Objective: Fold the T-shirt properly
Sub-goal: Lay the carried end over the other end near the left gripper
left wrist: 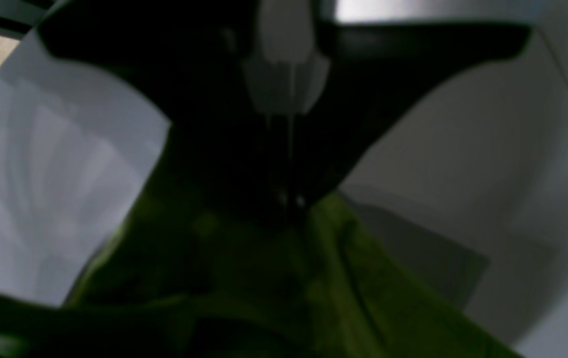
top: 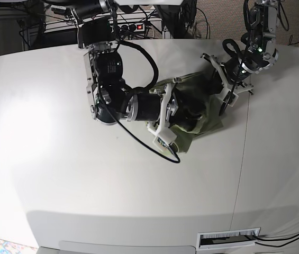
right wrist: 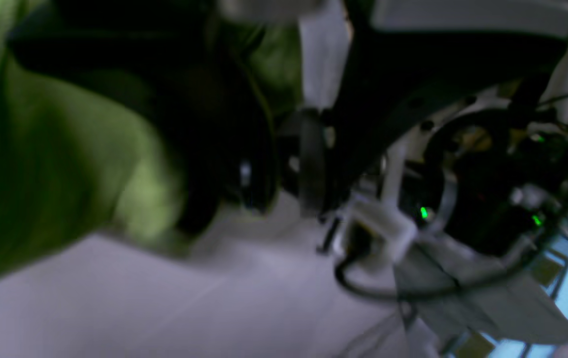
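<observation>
Both grippers work at the T-shirt [top: 199, 114], bunched in a heap far of centre on the table [top: 59, 174]: the left gripper [top: 224, 98] is pinched closed on its right-hand edge, while the right gripper [top: 183, 111] is buried in cloth, partly open. Soft, thin and light, the shirt will likely sag and crumple, so hems or shoulder seams look like the best holds.

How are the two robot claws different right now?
The left claw is pinched shut on the green T-shirt, while the right claw is partly open. From above, the left claw comes from the table's far side, and so does the right claw. Both are at the T-shirt.
</observation>
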`<state>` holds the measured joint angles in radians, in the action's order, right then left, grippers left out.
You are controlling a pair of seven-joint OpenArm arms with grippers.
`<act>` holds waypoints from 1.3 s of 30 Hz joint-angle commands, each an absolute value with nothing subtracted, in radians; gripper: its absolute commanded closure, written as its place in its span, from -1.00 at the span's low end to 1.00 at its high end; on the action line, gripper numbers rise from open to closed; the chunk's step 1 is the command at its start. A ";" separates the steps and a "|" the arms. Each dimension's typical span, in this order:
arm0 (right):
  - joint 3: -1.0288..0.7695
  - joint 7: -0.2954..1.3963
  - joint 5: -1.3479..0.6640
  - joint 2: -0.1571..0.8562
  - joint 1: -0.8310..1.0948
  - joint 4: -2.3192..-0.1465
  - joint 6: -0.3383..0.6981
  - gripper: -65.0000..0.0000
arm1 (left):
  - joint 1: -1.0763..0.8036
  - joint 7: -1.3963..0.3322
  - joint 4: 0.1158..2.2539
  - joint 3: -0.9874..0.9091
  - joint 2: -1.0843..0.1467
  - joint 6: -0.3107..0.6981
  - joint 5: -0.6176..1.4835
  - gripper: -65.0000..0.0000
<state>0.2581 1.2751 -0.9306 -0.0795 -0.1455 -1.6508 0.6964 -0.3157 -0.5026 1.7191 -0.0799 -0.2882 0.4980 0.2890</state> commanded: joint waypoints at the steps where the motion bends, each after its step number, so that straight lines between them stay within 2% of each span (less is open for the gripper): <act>1: 0.260 1.250 -0.979 -0.096 -0.171 -1.667 0.698 0.58 | -0.316 -0.523 1.723 -0.081 -0.294 0.498 0.269 1.00; 11: 0.248 1.259 -0.962 -0.108 -0.253 -1.668 0.698 0.58 | -0.316 -0.547 1.749 -0.083 -0.297 0.493 0.166 1.00; 16: 0.140 1.267 -0.947 -0.108 -0.295 -1.668 0.698 0.58 | -0.316 -0.548 1.821 -0.089 -0.297 0.490 0.164 1.00; 20: 0.042 1.396 -0.994 -0.097 -0.318 -1.668 0.698 0.58 | -0.319 -0.545 1.821 -0.089 -0.297 0.490 0.164 1.00; 22: 0.033 1.396 -1.018 -0.064 -0.311 -1.668 0.698 0.58 | -0.319 -0.544 1.821 -0.089 -0.296 0.490 0.164 1.00; 30: 0.163 1.396 -1.022 0.106 -0.299 -1.668 0.698 0.58 | -0.319 -0.522 1.817 -0.089 -0.296 0.490 0.164 1.00; 39: 0.329 1.396 -1.020 0.182 -0.299 -1.668 0.698 0.58 | -0.319 -0.522 1.816 -0.089 -0.293 0.491 0.172 1.00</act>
